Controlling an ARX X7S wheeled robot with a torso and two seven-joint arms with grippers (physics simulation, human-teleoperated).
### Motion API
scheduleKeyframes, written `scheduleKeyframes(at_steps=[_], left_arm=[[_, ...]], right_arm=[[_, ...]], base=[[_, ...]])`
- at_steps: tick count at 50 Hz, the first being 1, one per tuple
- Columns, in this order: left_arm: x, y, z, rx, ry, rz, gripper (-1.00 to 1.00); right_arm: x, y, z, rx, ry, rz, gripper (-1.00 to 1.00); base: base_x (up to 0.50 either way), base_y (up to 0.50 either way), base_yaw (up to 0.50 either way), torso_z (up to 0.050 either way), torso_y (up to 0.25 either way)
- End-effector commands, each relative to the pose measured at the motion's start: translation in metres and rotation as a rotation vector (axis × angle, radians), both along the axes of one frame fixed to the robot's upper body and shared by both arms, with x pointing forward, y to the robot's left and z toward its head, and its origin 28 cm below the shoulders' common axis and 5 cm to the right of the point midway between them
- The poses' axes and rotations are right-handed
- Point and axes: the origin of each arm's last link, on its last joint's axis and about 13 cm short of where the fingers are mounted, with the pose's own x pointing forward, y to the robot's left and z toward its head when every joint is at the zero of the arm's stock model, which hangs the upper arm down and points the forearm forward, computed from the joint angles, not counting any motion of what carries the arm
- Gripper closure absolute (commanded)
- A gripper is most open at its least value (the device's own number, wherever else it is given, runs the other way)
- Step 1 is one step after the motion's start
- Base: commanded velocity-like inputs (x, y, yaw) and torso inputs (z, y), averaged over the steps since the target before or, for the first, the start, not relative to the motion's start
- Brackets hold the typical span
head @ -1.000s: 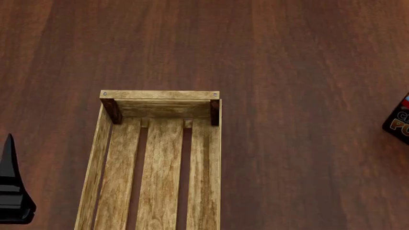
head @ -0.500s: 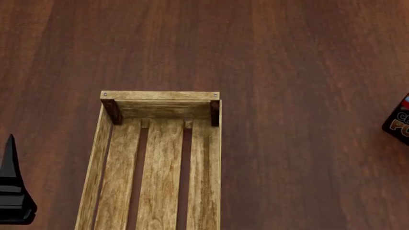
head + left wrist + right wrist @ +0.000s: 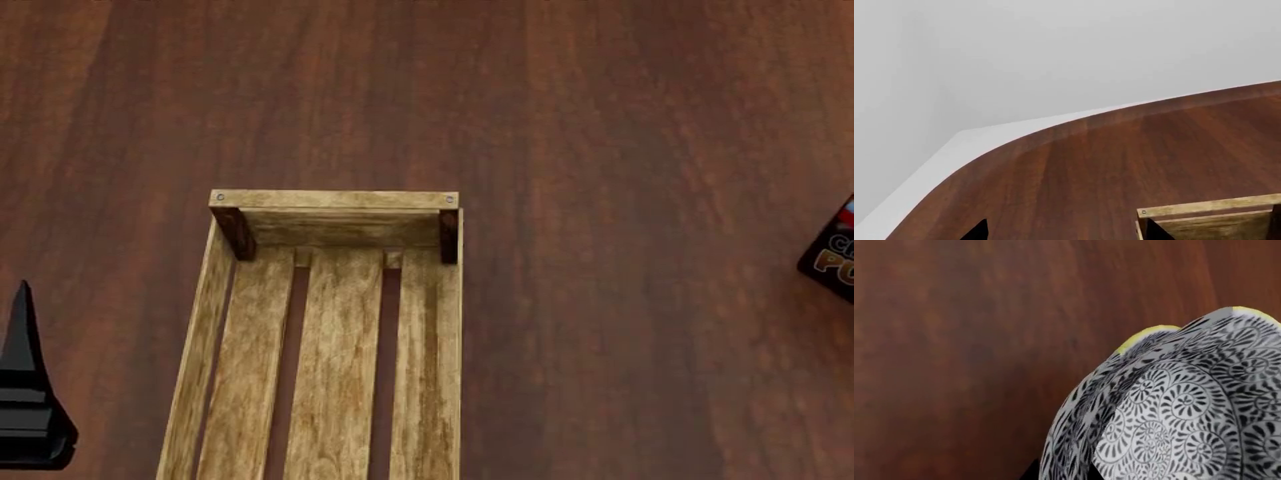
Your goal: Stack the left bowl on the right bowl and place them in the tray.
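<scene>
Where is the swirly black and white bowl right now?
The bowl shows only in the right wrist view, close to the camera over the dark wood table. The head view shows no bowl, only the empty tray.

From my head camera I saw the dark reddish-brown wooden table point(image 3: 641, 150) filling the view. The tray point(image 3: 334, 199), pale weathered wood with slats, sat directly on it at about 7 o'clock from the middle, running off the near edge. A dark printed box point(image 3: 834, 248) lay at 3 o'clock, well apart from the tray, cut off by the frame.
</scene>
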Motion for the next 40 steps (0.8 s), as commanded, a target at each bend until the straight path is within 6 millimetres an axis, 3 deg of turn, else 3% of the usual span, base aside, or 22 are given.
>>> scheduleKeyframes(at_steps=[1, 5, 19, 40], left_arm=[[-0.001, 0.0, 0.001, -0.004, -0.004, 0.0, -1.0], [-0.002, 0.001, 0.002, -0.006, -0.008, 0.0, -1.0], [-0.003, 0.001, 0.003, -0.01, -0.013, 0.002, -1.0], [-0.007, 0.004, 0.006, -0.013, -0.025, 0.013, -1.0]], right_arm=[[-0.009, 0.003, 0.04, 0.019, -0.104, 0.017, 1.0], [-0.011, 0.005, 0.059, -0.01, -0.135, 0.027, 1.0], [-0.017, 0.009, 0.097, -0.065, -0.2, 0.046, 1.0], [-0.013, 0.027, 0.124, -0.137, -0.226, 0.126, 1.0]], base=[[0.0, 0.0, 0.0, 0.0, 0.0], [0.0, 0.0, 0.0, 0.0, 0.0], [0.0, 0.0, 0.0, 0.0, 0.0], [0.0, 0.0, 0.0, 0.0, 0.0]])
